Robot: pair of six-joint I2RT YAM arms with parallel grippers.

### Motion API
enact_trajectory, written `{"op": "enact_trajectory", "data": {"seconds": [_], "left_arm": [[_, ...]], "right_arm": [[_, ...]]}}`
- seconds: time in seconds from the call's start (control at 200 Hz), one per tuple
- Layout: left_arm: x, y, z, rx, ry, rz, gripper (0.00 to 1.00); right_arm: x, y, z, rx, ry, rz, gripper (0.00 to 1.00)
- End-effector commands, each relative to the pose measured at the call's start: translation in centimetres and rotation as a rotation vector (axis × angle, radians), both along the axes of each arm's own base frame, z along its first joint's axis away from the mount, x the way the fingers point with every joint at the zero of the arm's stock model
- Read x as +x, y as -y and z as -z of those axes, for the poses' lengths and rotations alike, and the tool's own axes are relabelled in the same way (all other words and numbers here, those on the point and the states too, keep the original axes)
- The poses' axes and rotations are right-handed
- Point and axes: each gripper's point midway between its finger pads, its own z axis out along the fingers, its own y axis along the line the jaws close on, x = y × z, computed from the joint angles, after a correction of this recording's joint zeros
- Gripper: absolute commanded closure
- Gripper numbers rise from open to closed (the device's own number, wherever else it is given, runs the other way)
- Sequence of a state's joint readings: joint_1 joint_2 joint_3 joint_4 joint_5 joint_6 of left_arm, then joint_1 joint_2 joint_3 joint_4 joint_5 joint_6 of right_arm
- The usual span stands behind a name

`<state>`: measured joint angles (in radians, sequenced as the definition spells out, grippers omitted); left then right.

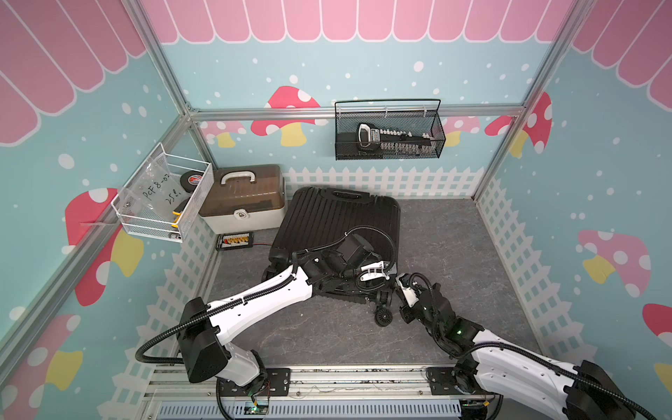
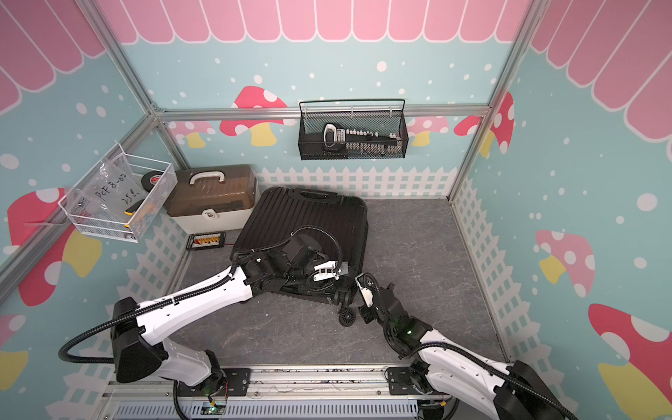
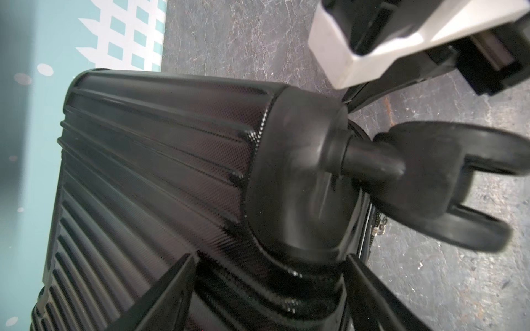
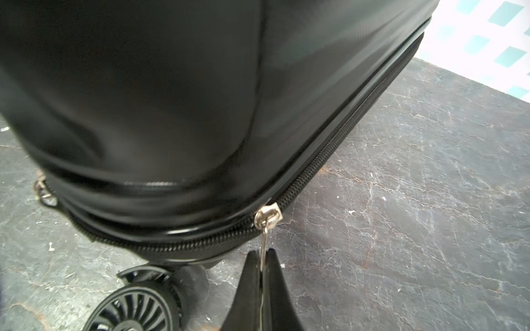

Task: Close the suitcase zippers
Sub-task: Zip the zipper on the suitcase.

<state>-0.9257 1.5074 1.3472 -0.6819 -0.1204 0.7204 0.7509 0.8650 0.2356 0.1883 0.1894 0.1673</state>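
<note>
I saw the suitcase flat on the tabletop, just beside the toolbox | my left end effector stood spread astride its near corner, contact unclear | my right end effector was clamped on the zipper pull at that corner, by a caster wheel

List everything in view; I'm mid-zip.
suitcase: one, black, flat on the floor, centre.
zipper pull: one, silver, seam by the near wheel.
second pull: one, silver, farther along that seam.
toolbox: one, beige, brown lid, back left beside the suitcase.
connector board: one, black, floor before the toolbox.
wire basket: one, white, left wall.
mesh basket: one, black, back wall.
left gripper: one, black fingers wide astride the suitcase's corner; grip unclear.
right gripper: one, black fingers shut on the zipper pull.
</note>
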Motion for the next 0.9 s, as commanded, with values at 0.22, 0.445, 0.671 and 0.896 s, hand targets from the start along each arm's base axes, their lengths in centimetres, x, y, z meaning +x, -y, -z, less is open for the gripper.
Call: {"op": "enact_trajectory", "data": {"seconds": [0.22, 0.445, 0.671, 0.896], "left_arm": [[5.7, -1.2, 1.4, -0.031, 0.048, -0.243, 0.2], [6.8, -0.6, 2.4, -0.078, 0.021, -0.267, 0.21], [6.8, 0.3, 4.0, -0.072, -0.024, -0.252, 0.22], [5.1, 1.8, 3.2, -0.132, -0.12, -0.178, 0.23]], "right_arm": [[-1.9, -1.9, -0.4, 0.076, -0.012, -0.135, 1.0], [-3.0, -2.7, -0.7, 0.112, -0.011, -0.206, 1.0], [-3.6, -3.5, -1.4, 0.154, 0.011, -0.263, 1.0], [-2.6, -2.6, -1.2, 0.143, 0.021, -0.183, 1.0]]}}
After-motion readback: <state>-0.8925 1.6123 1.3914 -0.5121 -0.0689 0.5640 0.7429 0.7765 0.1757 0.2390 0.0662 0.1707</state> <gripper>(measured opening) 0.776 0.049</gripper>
